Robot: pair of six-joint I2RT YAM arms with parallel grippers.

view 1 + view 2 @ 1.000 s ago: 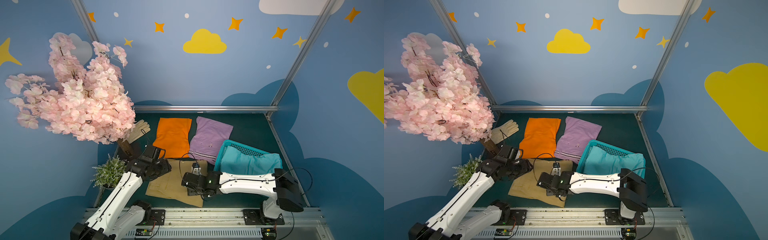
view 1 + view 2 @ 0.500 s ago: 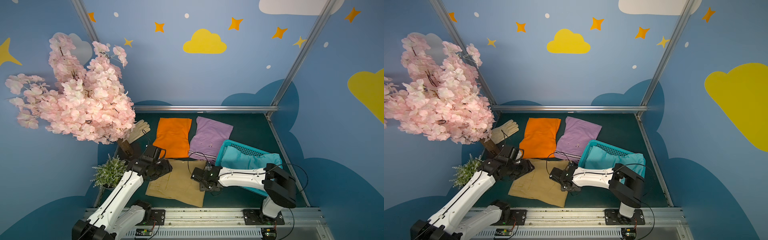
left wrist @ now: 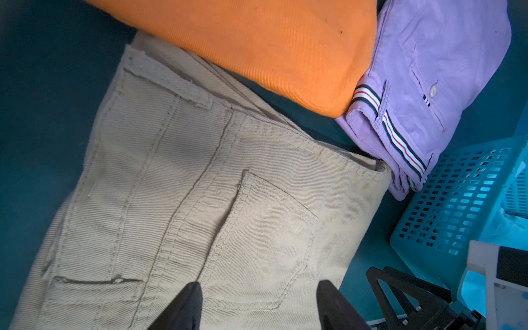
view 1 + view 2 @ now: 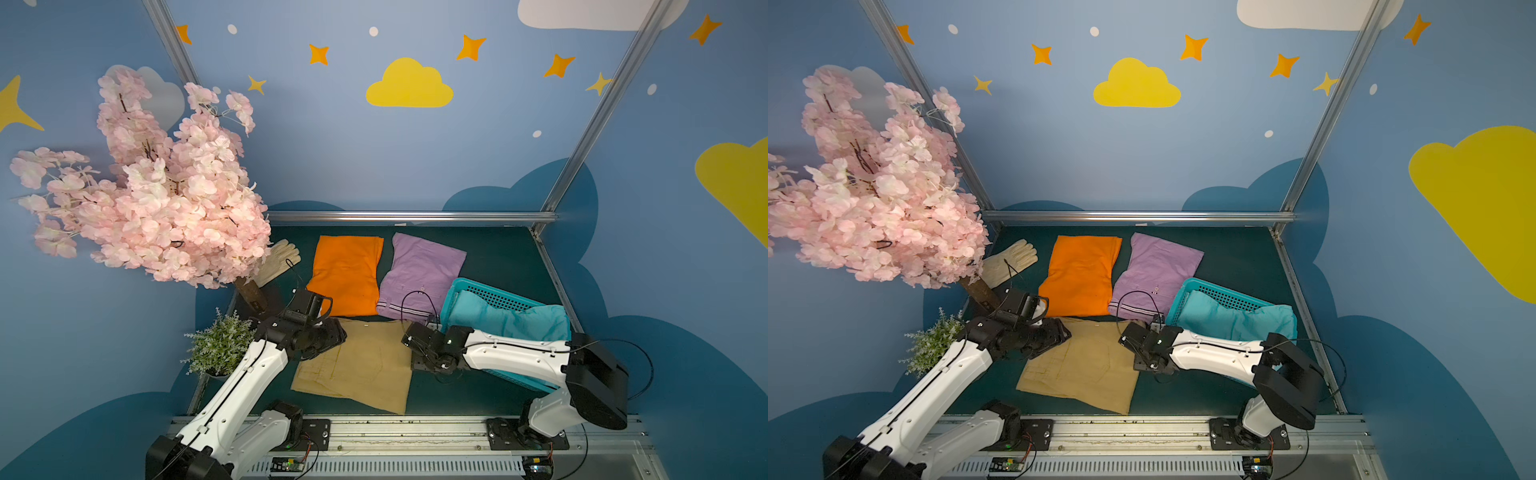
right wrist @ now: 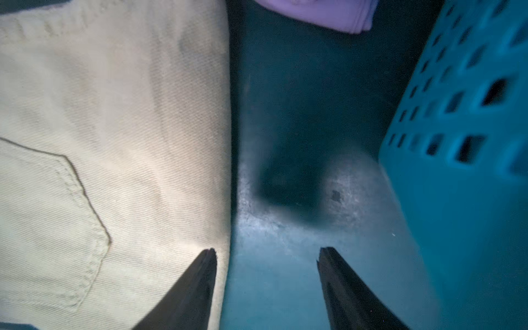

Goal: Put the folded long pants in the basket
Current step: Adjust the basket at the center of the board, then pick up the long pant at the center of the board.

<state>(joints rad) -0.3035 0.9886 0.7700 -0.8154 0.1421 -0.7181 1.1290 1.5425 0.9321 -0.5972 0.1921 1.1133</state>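
Of the four folded long pants, the turquoise pair (image 4: 509,321) lies inside the basket (image 4: 494,296), bulging above its perforated wall. The other three lie flat on the dark green mat (image 4: 498,257). The orange pair (image 4: 347,274) and the lilac pair (image 4: 419,270) sit side by side at the back. The khaki pair (image 4: 357,365) sits in front of them, closest to both arms, which in my judgement marks it as the piece now in hand. The arms flank it from opposite sides, an arrangement suited to lifting a wide, limp piece by two edges. The left gripper (image 3: 258,288) stands with its fingers spread wide and empty, poised above the khaki cloth near its back pocket. The right gripper (image 5: 267,253) is likewise parted and holds nothing. It straddles the khaki pair's edge on the basket side, one finger over the cloth and the other over bare mat, with the basket wall just beside it. Whether either gripper touches the cloth cannot be told. No cloth lies pinched between any fingers, so I judge the grasp as not yet made.
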